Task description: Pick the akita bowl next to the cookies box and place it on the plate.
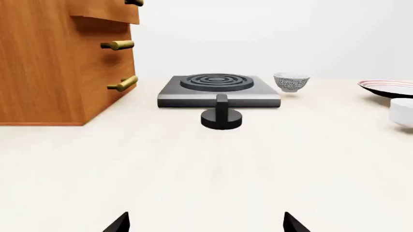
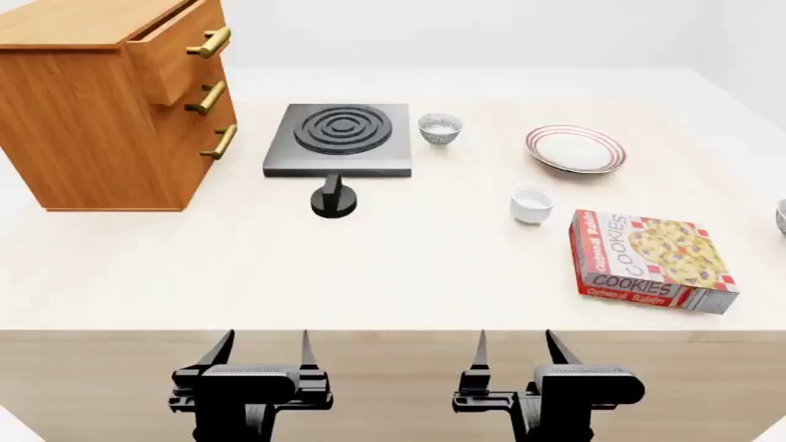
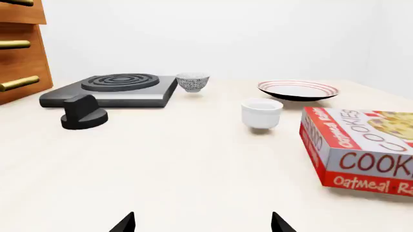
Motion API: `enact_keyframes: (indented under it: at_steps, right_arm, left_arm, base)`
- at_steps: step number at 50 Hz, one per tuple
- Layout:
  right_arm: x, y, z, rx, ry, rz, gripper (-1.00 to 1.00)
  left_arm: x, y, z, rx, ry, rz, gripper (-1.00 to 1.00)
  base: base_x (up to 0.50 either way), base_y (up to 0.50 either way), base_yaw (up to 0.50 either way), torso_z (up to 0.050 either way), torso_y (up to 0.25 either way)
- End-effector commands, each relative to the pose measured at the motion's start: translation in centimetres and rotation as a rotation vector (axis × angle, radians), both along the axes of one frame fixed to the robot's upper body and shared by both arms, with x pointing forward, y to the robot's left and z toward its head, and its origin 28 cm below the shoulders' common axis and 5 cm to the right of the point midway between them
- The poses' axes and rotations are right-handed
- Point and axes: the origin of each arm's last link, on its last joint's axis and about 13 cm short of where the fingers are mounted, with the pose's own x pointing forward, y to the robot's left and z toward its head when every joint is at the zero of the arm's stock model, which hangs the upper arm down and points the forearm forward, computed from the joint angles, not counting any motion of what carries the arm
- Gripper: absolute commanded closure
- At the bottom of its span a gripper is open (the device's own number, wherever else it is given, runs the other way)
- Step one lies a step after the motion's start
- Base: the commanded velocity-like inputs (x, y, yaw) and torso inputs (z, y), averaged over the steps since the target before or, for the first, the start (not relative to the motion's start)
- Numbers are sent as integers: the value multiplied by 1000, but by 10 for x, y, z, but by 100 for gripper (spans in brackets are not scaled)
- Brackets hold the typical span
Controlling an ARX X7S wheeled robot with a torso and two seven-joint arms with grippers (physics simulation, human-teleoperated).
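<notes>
speckled akita bowl (image 2: pixel 781 217) just beside red-and-white cookies box (image 2: pixel 647 261), at table edge

Left gripper (image 2: pixel 261 351): low at the near edge of the head view, fingers pointing forward, jaws parted, nothing between them.
Right gripper (image 2: pixel 514 349): same height, beside the left, fingers forward, jaws parted, holding nothing.
Left wrist view: only two dark fingertips (image 1: pixel 119 223) visible, spread wide.
Right wrist view: two dark fingertips (image 3: pixel 124 223) visible, spread wide.
Arms: mostly out of frame; dark wrist housings only.
</notes>
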Motion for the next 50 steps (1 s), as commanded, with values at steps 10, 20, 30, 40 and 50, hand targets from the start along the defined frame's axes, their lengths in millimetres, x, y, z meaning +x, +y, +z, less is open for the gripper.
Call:
enact_keyframes:
  at_steps: [10, 20, 30, 40, 50]
  right_arm:
    - [-1, 0, 1, 6, -2, 5, -100]
    - [-1, -1, 7, 4, -22, 1, -100]
    - [-8, -23, 101, 106, -284, -46, -100]
    - [-41, -67, 192, 142, -588, -162, -100]
    - [-66, -96, 222, 125, -727, -289, -100]
  left_arm:
    - [0, 0, -1, 2, 2, 2, -100]
    - [0, 0, -1, 4, 0, 0, -100]
    - [-11, 20, 74, 41, -232, 65, -100]
    - [-52, 59, 164, 114, -524, 265, -100]
    - [-90, 88, 194, 165, -671, 445, -100]
  base:
    - [0, 0, 0, 0, 0]
    - [0, 0, 0, 0, 0]
    - [0, 0, 0, 0, 0]
    - [0, 0, 0, 0, 0]
    - [0, 0, 0, 0, 0]
